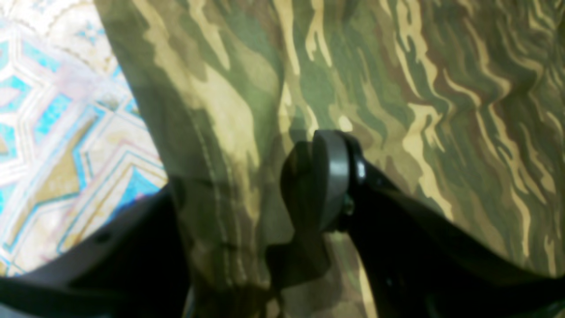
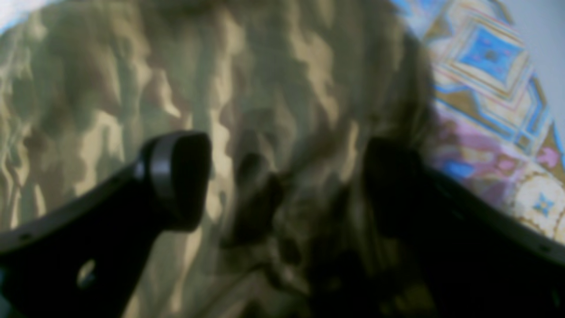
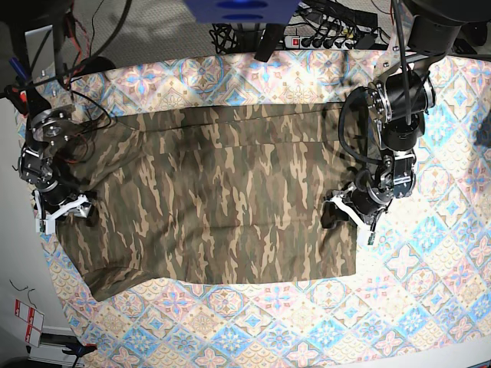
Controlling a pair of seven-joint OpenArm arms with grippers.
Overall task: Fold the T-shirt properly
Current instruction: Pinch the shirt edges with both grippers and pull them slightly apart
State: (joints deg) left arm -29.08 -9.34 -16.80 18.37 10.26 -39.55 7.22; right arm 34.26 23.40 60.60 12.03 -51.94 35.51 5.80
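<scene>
Looking down from the base view, I see the T-shirt (image 3: 222, 207) spread across the tile-patterned cloth (image 3: 430, 253) covering the counter, mostly flat, with perhaps one fold laid along its far edge. I judge the folding barely begun; the sleeves and body remain. My left gripper (image 1: 247, 198) straddles the shirt's hemmed edge at the right of the scene, jaws partly closed around fabric. My right gripper (image 2: 282, 185) stands wide open over bunched cloth at the left, gripping nothing.

Robotics lab bench: power strip (image 3: 337, 40) w/ cable tangle, two arms over tile-patterned cloth (image 3: 322, 330).
</scene>
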